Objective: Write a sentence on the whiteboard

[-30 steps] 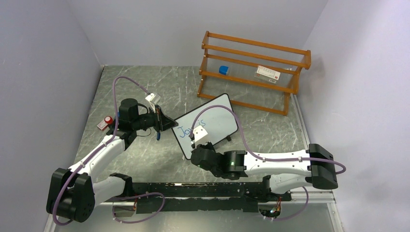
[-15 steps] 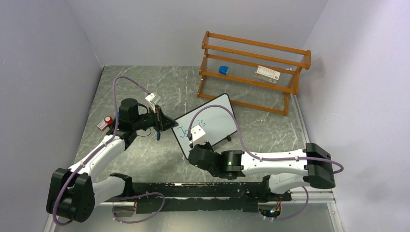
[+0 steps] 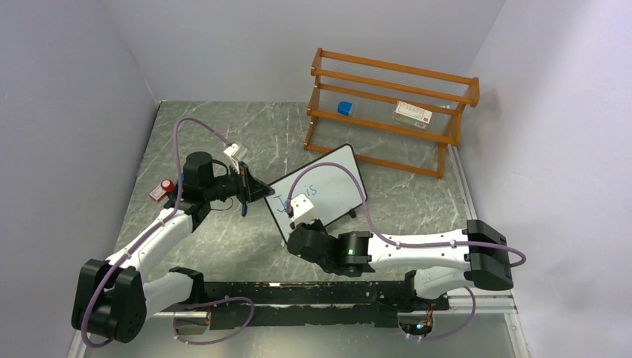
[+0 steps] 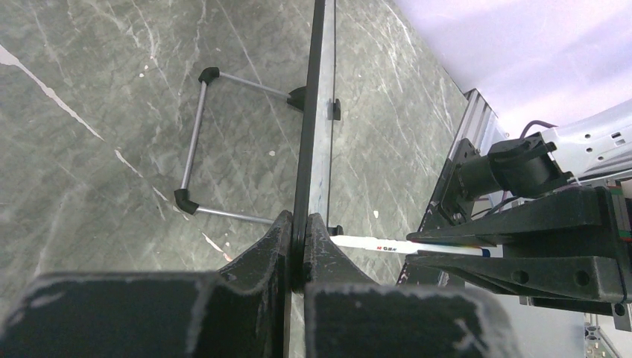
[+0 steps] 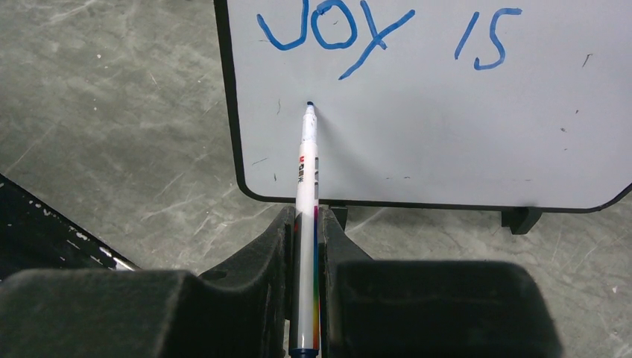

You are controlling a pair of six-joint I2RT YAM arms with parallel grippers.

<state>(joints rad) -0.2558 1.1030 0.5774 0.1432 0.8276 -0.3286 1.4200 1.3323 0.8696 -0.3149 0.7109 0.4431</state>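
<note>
table [image 3: 246, 134] grey marble, pale walls [image 3: 223, 45] | left claw [image 4: 299, 227] clamps whiteboard [image 3: 335, 190] edge | right claw [image 5: 306, 218] grips marker [image 5: 305, 171]

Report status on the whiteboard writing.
Left end effector shut on whiteboard edge. Right end effector shut on marker, tip at board below "Joy". Sentence reads "Joy is" only. Nothing blocking the writing face.

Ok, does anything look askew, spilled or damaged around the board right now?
Nothing spilled or broken. The whiteboard stands on its feet, angled across the table, but the left gripper clamps its edge. Small dark specks dot its lower half. The marker sits straight in the right gripper, tip at the board under the writing.
</note>
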